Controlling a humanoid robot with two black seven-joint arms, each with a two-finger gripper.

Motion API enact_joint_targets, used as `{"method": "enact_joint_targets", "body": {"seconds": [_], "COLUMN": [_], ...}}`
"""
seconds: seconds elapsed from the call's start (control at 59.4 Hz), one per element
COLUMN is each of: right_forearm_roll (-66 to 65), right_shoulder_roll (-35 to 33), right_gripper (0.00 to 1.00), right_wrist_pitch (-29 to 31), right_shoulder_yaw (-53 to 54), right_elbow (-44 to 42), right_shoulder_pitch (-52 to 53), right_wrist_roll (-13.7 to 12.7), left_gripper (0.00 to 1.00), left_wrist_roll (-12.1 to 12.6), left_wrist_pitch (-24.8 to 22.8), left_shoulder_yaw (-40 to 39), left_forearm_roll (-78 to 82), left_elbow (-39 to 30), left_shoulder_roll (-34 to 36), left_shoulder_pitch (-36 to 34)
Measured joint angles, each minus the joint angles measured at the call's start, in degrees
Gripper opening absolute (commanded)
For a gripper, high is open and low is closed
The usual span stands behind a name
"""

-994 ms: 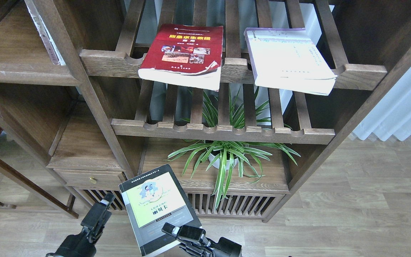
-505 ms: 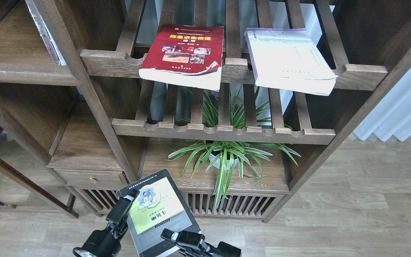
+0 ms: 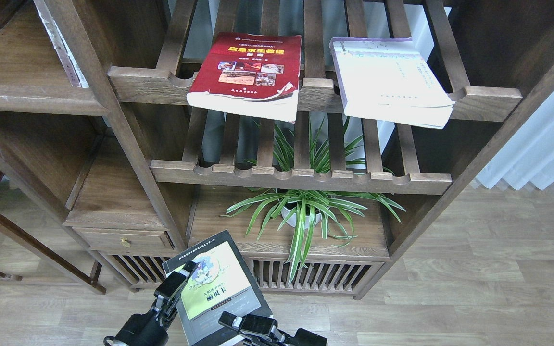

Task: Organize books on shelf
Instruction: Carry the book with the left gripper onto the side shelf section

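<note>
Three books are in view, and only the grey-black book (image 3: 219,290) is in my grippers. It sits low and in front of the potted plant (image 3: 301,211), below and to the plant's left, cover up. Over the last second my left gripper (image 3: 176,283) has come in from clear of the book to its left edge, with the upper finger now lying on the cover near the top-left corner; I cannot tell whether a lower finger is beneath. My right gripper (image 3: 245,324) still holds the book at its near edge. I judge this a handover of the already lifted book from my right gripper to my left.

The book's long axis runs from its near edge up and slightly leftward, title reading toward me, spine along the left.

The red book (image 3: 248,67) and the cream-white book (image 3: 387,77) lie flat on the slatted rack (image 3: 315,93) well above the plant, overhanging its front rail.
</note>
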Motion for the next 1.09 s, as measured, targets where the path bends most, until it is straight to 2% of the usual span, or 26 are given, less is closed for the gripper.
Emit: {"method": "enact_joint_targets", "body": {"seconds": [0.219, 0.303, 0.337, 0.37, 0.387, 0.421, 0.438, 0.455, 0.522, 0.556, 0.674, 0.825, 1.095], "right_forearm_roll": [0.05, 0.2, 0.22, 0.24, 0.25, 0.25, 0.25, 0.25, -0.23, -0.82, -3.62, -4.13, -4.28], "right_shoulder_roll": [0.01, 0.02, 0.02, 0.02, 0.02, 0.02, 0.01, 0.01, -0.04, -0.12, -0.04, -0.02, -0.02], "right_gripper": [0.11, 0.13, 0.18, 0.28, 0.42, 0.57, 0.7, 0.74, 0.82, 0.94, 0.99, 0.99, 0.99], "right_wrist_pitch": [0.0, -0.01, -0.01, -0.01, -0.01, -0.01, -0.01, 0.0, 0.0, 0.0, 0.0, 0.0, 0.0], "right_shoulder_yaw": [0.83, 0.89, 0.9, 0.91, 0.93, 0.96, 0.96, 0.96, 0.95, 0.95, 0.97, 1.54, 2.12], "right_elbow": [-1.08, -1.2, -1.2, -1.21, -1.21, -1.22, -1.22, -1.22, -1.24, -1.27, -1.22, -1.15, -1.17], "right_shoulder_pitch": [1.19, 1.7, 1.84, 1.95, 1.99, 2.09, 2.14, 2.21, 2.58, 2.83, 3.64, 3.69, 3.39], "right_wrist_roll": [0.42, 0.47, 0.47, 0.48, 0.48, 0.51, 0.53, 0.54, 0.74, 0.8, 0.89, 0.99, 1.02], "left_gripper": [0.15, 0.13, 0.13, 0.13, 0.13, 0.13, 0.13, 0.13, 0.13, 0.13, 0.11, 0.11, 0.11], "left_wrist_roll": [0.12, 0.12, 0.11, 0.09, 0.06, -0.03, -0.07, -0.1, -0.35, -0.62, -0.59, -0.51, -0.41], "left_wrist_pitch": [-0.03, -0.05, -0.05, -0.05, -0.05, -0.05, -0.05, -0.05, -0.02, 0.09, 0.09, 0.01, 0.0], "left_shoulder_yaw": [0.55, 0.58, 0.58, 0.58, 0.58, 0.57, 0.57, 0.54, -0.02, -0.68, -1.43, -4.18, -19.24], "left_forearm_roll": [-0.02, -0.02, -0.03, -0.05, -0.06, -0.09, -0.1, -0.1, -0.2, -0.4, -2.7, -5.26, -5.68], "left_elbow": [-0.18, -0.94, -1.37, -1.9, -2.12, -2.58, -2.74, -2.92, -3.22, -3.21, -6.13, -13.68, -22.0], "left_shoulder_roll": [3.43, 4.88, 5.3, 5.72, 5.89, 6.22, 6.34, 6.48, 6.75, 6.96, 7.83, 14.3, 25.22], "left_shoulder_pitch": [0.26, 0.31, 0.31, 0.31, 0.31, 0.32, 0.33, 0.34, 0.43, 0.45, 1.12, 4.01, 13.22]}}
